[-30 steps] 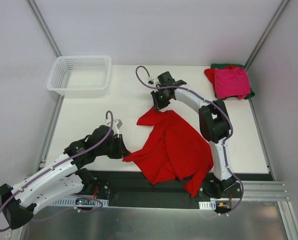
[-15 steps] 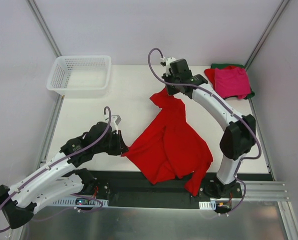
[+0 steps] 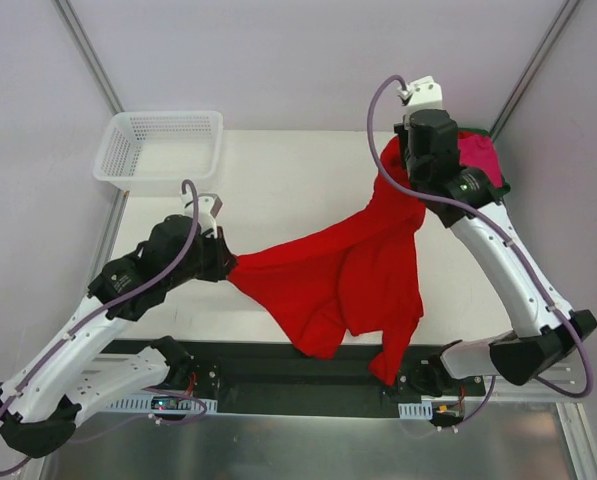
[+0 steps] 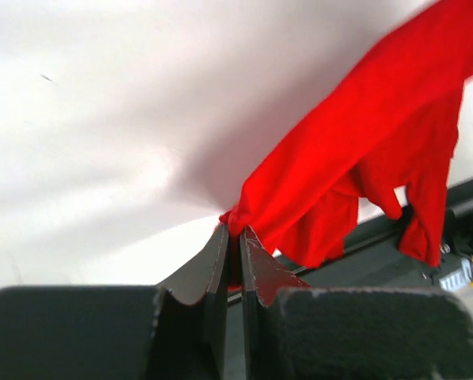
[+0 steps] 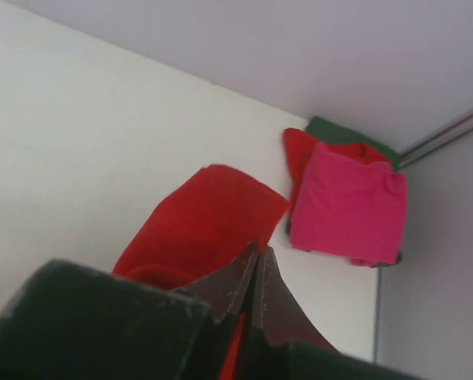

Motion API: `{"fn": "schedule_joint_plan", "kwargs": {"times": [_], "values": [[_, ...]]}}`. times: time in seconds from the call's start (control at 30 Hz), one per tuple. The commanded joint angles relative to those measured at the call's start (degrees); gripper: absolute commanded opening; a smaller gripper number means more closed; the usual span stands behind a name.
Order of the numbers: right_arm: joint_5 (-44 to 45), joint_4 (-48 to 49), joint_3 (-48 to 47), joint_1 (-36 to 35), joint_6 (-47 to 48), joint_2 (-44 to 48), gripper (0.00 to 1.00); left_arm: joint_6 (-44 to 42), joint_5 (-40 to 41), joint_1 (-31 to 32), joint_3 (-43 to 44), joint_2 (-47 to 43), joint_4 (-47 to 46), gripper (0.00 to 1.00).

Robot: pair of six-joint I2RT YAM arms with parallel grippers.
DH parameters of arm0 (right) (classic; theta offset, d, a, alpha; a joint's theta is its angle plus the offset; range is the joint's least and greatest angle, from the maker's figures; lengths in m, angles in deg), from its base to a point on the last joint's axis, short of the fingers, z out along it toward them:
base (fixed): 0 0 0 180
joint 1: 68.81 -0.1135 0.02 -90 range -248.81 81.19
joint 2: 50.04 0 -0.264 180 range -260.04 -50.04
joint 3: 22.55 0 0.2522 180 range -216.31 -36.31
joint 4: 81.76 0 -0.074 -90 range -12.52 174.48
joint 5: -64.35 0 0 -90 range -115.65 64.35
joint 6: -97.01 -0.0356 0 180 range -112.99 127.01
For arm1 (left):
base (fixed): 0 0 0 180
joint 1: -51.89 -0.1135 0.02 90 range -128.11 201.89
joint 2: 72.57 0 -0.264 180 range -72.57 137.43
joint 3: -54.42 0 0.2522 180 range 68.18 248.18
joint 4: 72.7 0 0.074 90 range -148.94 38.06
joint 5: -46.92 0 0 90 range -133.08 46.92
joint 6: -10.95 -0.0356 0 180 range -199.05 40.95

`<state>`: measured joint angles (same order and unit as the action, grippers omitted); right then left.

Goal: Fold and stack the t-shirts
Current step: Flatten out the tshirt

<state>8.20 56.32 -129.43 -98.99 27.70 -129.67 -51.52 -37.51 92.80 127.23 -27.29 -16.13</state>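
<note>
Bright red t-shirt: a bright red cloth t-shirt (image 3: 348,280) is strung between both grippers over the white table (image 3: 278,180). Its lower folds sag across the black rail (image 3: 248,365) at the near edge.
Left gripper: the left gripper (image 4: 234,229) is clenched on a bunched corner of the bright red cloth t-shirt, over the left-middle of the table.
Right gripper: the right gripper (image 5: 257,253) is pinched tight on the shirt's other end, near the far right corner.
Stack: at the far right corner a magenta-pink folded t-shirt (image 5: 347,206) lies on a red folded t-shirt (image 5: 299,150), which lies on a dark green t-shirt (image 5: 339,131).
Hidden, top view: the right arm covers most of the stack, and only magenta and a green edge show. The right fingertips are tucked under the wrist.
Hidden, wrist views: the held shirt runs off the left wrist picture at its upper right. Of the dark green t-shirt only a sliver shows.
Hard to make out: which part of the shirt each gripper holds cannot be told.
Count, t-shirts: four, with one held and three stacked.
Count, other: one white plastic mesh basket (image 3: 113,150), at the far left corner, well apart from the shirts; two arms.
</note>
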Motion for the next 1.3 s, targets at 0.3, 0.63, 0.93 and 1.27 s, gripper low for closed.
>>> {"fn": "schedule_joint_plan", "kwargs": {"times": [0.3,0.63,0.93,1.27], "values": [[9.5,6.1,-4.9,2.9,7.0,9.1,0.01,-13.7,6.7,-10.1,15.6,0.2,9.4,0.04],[2.8,-9.7,-1.4,2.9,-5.3,14.1,0.01,-13.0,4.4,-10.1,14.8,1.0,10.0,0.04],[-16.6,-18.2,21.3,0.7,-19.9,16.3,0.01,-12.4,-3.6,-10.1,9.2,5.6,8.2,0.04],[-17.4,-24.9,27.4,-4.4,-24.7,11.3,0.01,-10.1,-12.5,-9.4,1.2,13.2,-0.1,0.03]]}}
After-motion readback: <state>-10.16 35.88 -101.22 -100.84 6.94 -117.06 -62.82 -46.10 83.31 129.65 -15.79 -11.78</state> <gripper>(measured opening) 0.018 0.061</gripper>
